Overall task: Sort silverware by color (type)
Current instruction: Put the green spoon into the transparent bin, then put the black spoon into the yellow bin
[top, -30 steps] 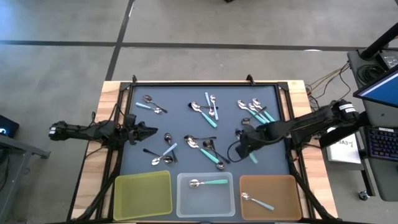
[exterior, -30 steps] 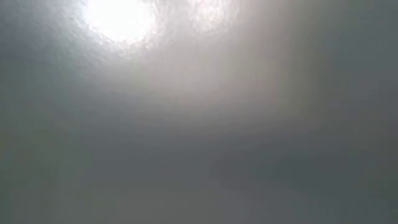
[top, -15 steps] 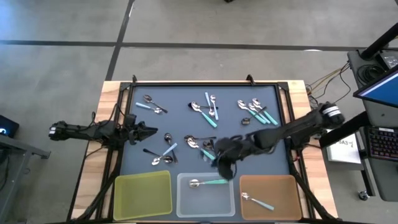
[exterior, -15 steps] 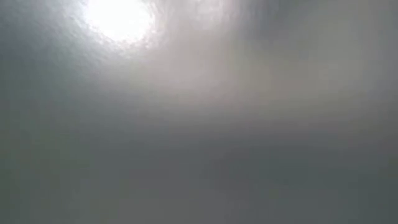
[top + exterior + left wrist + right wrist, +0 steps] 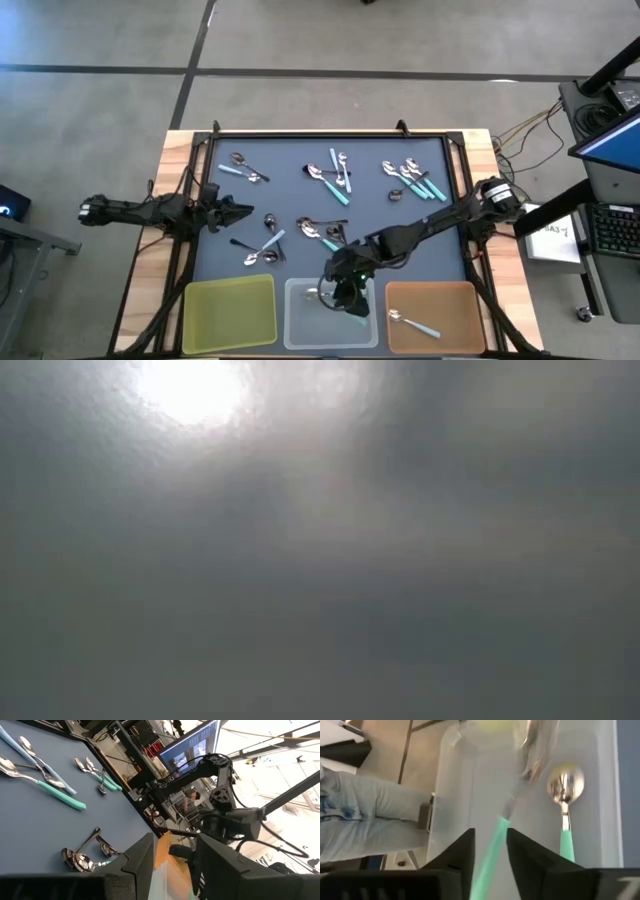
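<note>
I hold the right gripper [image 5: 345, 293] low over the clear tray [image 5: 300, 325]; its jaws are parting around a teal spoon [image 5: 492, 851], so I wait until it drops flat beside the other one.

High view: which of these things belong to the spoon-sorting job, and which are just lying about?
Job: loose spoons on the dark mat; teal-handled spoon in the clear tray; another spoon in the brown tray; yellow tray; right hand above the clear tray; left hand waiting at the mat's left edge.
Lying about: keyboard; paper sheet; cables; person in jeans nearby.
</note>
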Controlling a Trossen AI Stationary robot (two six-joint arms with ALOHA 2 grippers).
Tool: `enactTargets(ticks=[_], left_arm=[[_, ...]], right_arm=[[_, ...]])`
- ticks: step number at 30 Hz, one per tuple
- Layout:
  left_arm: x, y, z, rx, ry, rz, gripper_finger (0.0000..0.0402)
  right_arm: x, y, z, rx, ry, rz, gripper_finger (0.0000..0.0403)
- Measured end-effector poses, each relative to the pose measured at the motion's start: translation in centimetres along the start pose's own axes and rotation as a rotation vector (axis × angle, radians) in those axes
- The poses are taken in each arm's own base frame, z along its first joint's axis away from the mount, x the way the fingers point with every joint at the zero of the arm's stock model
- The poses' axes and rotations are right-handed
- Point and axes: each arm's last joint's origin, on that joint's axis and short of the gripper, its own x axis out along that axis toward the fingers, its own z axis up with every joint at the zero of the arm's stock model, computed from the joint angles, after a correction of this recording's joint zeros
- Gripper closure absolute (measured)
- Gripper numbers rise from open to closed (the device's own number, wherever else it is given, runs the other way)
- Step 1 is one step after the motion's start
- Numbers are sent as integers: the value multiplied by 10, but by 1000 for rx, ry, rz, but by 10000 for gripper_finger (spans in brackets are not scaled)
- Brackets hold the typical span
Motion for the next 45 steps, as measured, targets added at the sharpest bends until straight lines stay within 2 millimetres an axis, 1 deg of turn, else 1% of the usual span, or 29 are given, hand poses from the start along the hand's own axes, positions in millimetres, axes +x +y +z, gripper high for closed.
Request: enactTargets(ticks=[3, 6, 9, 13, 17, 21, 28, 33, 45], left_arm=[[0, 0, 0, 0, 0, 0, 269], [0, 0, 0, 0, 0, 0, 269], [0, 0, 0, 0, 1, 1, 269], [0, 0, 0, 0, 0, 1, 269], [0, 0, 0, 0, 1, 1, 269], [0, 0, 0, 0, 1, 1, 269], [0, 0, 0, 0, 1, 1, 269], [0, 0, 0, 0, 0, 0, 269], [0, 0, 0, 0, 1, 1, 269]], right_arm=[[-4, 0, 1, 11, 26, -20, 261], [-14, -1, 5, 35, 39, -66, 250], [-30, -7, 11, 92, 5, -214, 252], [-46, -35, 8, 213, 33, -460, 266], [-57, -67, 4, 333, 94, -560, 277], [-49, -96, -6, 420, 146, -616, 280], [-30, -121, -13, 451, 220, -640, 278], [-21, -128, -18, 459, 252, -651, 282], [-24, -127, -17, 459, 247, -648, 282]])
